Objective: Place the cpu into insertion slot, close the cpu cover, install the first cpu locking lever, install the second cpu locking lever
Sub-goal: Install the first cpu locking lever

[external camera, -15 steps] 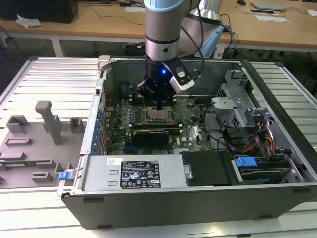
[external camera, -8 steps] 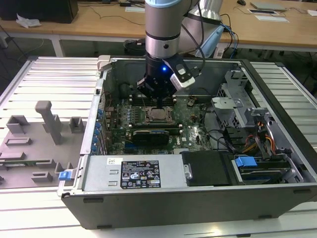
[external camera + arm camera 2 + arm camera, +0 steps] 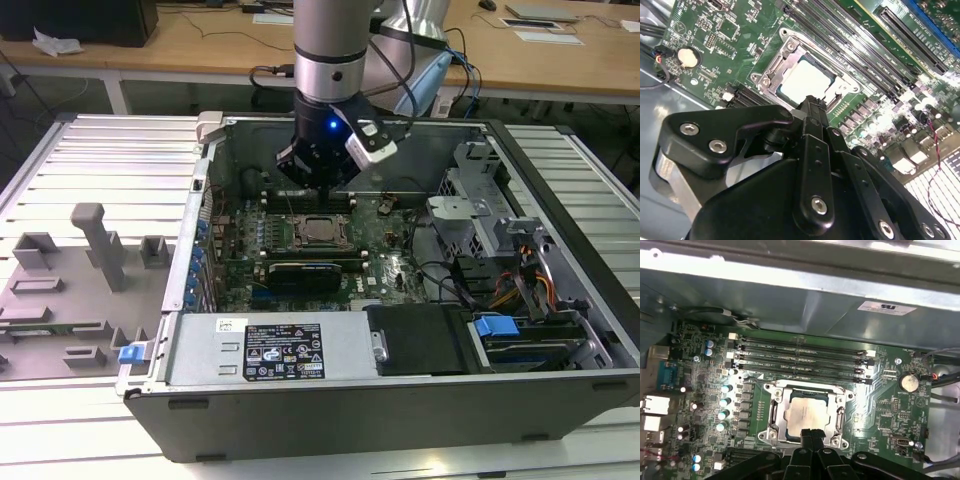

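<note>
Cpu (image 3: 805, 412) just below — claw (image 3: 810, 433) closed, empty

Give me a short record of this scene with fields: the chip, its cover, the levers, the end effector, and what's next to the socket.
cpu: lying in the insertion slot, metal top showing
cpu cover: down flat, framing the chip
locking levers: latched or not, cannot tell
end effector: fingers together, holding nothing, tips at the cover's edge; contact unclear
memory slots: a row of long slots beside the socket
computer case: open, the board lying inside
</note>
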`<state>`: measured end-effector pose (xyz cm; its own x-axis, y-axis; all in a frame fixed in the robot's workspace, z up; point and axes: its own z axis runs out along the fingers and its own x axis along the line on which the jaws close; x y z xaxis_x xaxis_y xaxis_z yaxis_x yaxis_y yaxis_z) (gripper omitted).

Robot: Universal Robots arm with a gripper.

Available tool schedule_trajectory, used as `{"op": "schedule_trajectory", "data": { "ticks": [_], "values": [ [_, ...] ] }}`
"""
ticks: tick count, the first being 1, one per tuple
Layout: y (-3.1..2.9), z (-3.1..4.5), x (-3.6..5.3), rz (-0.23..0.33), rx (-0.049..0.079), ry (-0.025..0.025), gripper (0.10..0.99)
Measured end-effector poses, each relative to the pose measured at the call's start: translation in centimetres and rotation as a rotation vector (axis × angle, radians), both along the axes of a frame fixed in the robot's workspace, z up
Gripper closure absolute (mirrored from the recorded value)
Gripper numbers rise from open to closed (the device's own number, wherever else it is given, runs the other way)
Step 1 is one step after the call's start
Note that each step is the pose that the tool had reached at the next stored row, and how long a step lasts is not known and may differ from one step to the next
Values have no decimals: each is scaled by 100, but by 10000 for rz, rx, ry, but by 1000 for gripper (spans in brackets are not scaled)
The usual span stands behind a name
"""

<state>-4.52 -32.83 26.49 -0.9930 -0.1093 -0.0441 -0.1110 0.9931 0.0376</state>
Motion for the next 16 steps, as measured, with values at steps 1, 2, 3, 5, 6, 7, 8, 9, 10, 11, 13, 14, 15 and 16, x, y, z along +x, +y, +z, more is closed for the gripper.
{"op": "schedule_trajectory", "data": {
  "ticks": [1,2,3,5,6,7,8,9,10,11,13,14,15,16],
  "values": [
    [0,10,0,0,0,0,980],
    [0,21,0,0,0,0,980],
    [0,26,0,0,3,-2,980],
    [0,27,0,0,2,-1,980],
    [0,29,-6,-1,-1,0,980],
    [0,29,-31,1,-1,0,980],
    [0,29,-49,0,-1,0,980],
    [1,28,-66,0,0,-1,980],
    [1,28,-92,-1,0,-2,980],
    [1,28,-112,0,0,-2,980],
    [1,28,-167,1,0,-2,980],
    [1,28,-189,0,0,-2,980],
    [1,28,-216,-1,0,-3,980],
    [1,28,-232,0,0,-3,980]
  ]
}}
